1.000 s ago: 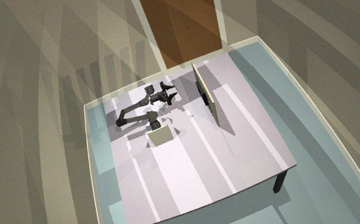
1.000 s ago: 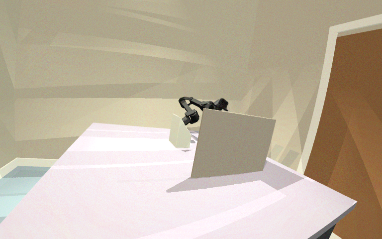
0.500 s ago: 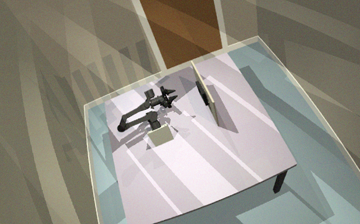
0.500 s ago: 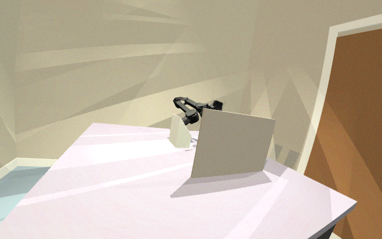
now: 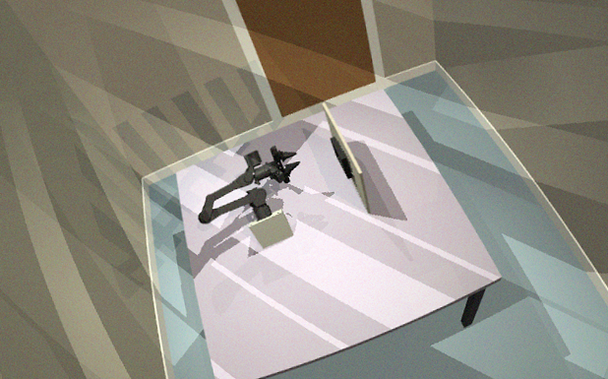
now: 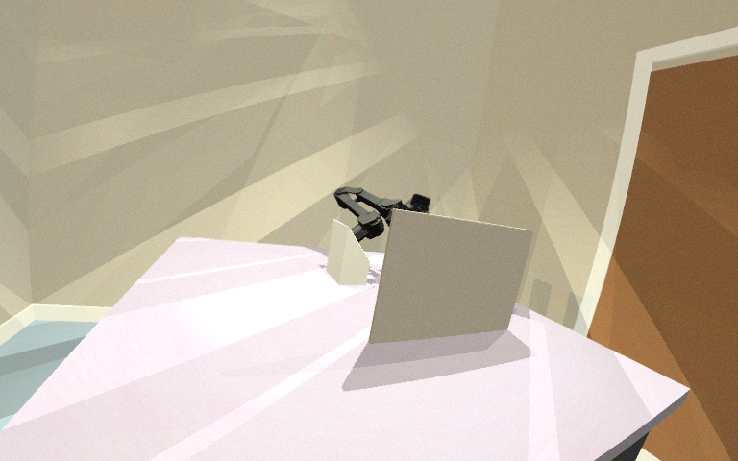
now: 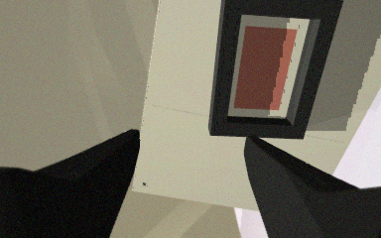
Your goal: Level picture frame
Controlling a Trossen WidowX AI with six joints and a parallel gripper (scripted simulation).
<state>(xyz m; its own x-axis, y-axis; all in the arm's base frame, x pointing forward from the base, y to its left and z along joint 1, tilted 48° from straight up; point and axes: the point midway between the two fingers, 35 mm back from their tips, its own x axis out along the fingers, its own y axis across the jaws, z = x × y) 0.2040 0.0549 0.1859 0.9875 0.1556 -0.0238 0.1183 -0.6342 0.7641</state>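
Observation:
The black picture frame (image 5: 341, 157) (image 7: 258, 127) with a red picture hangs on the cream upright panel (image 6: 452, 277) (image 7: 181, 64). The wrist view is rolled, so the panel's top edge is on the left. The frame's edges are roughly parallel to the panel's; it does not look clearly crooked. Screw and notched strip are hidden. My gripper (image 5: 298, 157) (image 7: 192, 141) is open and empty, in front of the panel with a gap in the top view. In the wrist view one fingertip overlaps the frame's lower border in the picture. The panel hides the gripper in the exterior view.
The pale table (image 5: 341, 276) (image 6: 272, 413) carries the panel and the cream arm mount (image 5: 272, 229) (image 6: 348, 260). The folded arm stands on the mount. A brown door (image 5: 312, 22) (image 6: 679, 217) is in the wall beyond. Striped shadows cross the table and walls.

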